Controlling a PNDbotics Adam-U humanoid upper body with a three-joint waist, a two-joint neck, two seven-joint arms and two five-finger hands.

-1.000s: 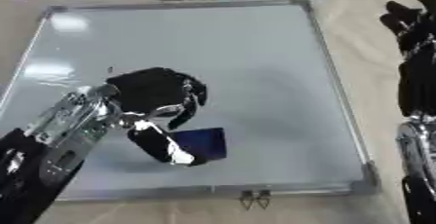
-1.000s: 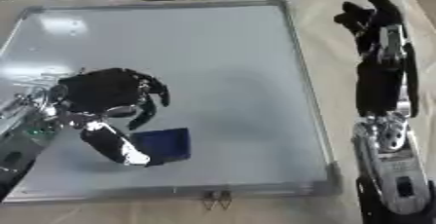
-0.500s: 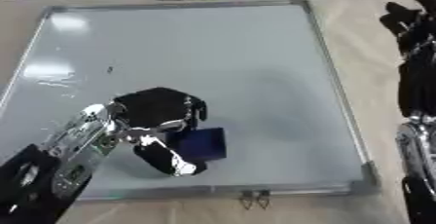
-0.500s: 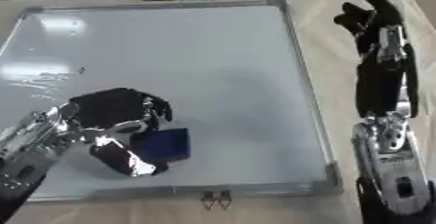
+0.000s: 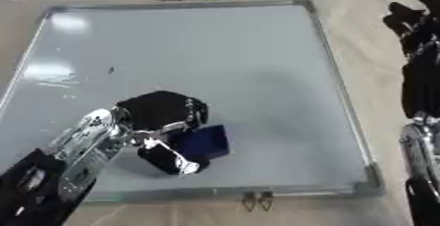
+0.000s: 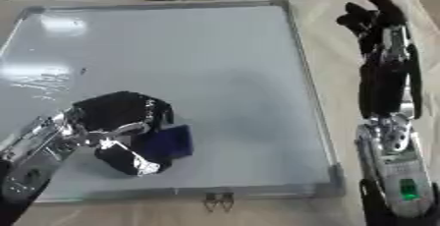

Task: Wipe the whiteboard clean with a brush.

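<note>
Moved slightly up the whiteboard [image 5: 215, 48], the left hand [image 5: 159, 117] pinches the blue brush [image 5: 205, 140] at its fingertips; the right hand [image 6: 374, 21] rests spread beside the board.

Black robot hand [image 5: 163, 117] on silver-jointed forearm [image 5: 82, 146].

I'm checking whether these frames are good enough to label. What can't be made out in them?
- Brush: only a dark blue block shows in both views; the left hand curled round it covers the rest, including its contact with the whiteboard.
- Small dark mark on the board: too small to identify.
- Right hand: blurred, its finger posture unclear; cut by the right edge in the left eye view.
</note>
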